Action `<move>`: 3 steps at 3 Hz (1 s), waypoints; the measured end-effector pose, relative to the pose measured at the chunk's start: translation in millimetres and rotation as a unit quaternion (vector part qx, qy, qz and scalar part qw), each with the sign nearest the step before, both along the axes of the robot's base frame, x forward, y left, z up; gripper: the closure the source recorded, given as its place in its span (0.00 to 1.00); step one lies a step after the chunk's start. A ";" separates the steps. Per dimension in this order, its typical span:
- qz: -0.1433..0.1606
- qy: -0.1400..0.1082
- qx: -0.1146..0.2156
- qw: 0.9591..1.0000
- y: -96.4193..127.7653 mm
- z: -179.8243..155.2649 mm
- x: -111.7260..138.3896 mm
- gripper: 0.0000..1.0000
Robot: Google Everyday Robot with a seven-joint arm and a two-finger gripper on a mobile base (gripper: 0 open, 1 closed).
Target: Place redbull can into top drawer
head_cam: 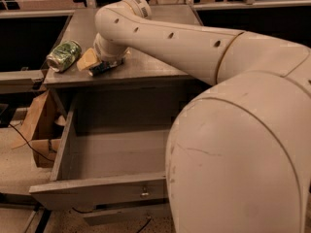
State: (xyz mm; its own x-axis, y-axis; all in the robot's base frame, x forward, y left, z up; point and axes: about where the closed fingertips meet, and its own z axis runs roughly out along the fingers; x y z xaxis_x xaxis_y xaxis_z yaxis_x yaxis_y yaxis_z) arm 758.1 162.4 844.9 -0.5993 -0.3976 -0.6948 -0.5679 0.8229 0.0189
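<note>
Grey metal countertop [146, 64] is filling the upper part of the camera view, with dark recesses lying on both sides of it.

Across it the robot's thick cream-coloured arm [194, 42] is arching from the right and bending down at its wrist. This is bringing the gripper [109, 62] low over the left part of the top. Under the gripper the slim blue-and-silver redbull can [99, 70] is lying, near the counter's front edge. Only part of it is showing beneath the wrist. Whether the gripper is clenching the can or merely sitting over it cannot be told.

A flat tan wedge-shaped finger of the gripper is sitting just beside the can. Further left, a fatter green-patterned can [63, 56] is resting on its side, apart from the gripper.

Below the counter, the wide grey top drawer [97, 191] with its small metal knob [144, 193] is standing pulled fully out. Its bare floor is showing, so it is lying ready to receive the can. The narrower lower drawer front [121, 213] is standing partly out beneath it.

The low wrist pose is suggesting a pick from above. By my judgement the task is at the grasping step, with the lift and the carry over the drawer yet to come.
</note>
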 end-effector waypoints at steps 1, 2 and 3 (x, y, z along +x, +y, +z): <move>-0.008 0.002 -0.011 1.000 -1.2 -3.2 1.3 0.48; -0.014 0.002 -0.018 1.000 -6.9 -3.2 -0.9 0.72; -0.019 -0.002 -0.026 0.999 -15.8 2.1 -7.4 0.95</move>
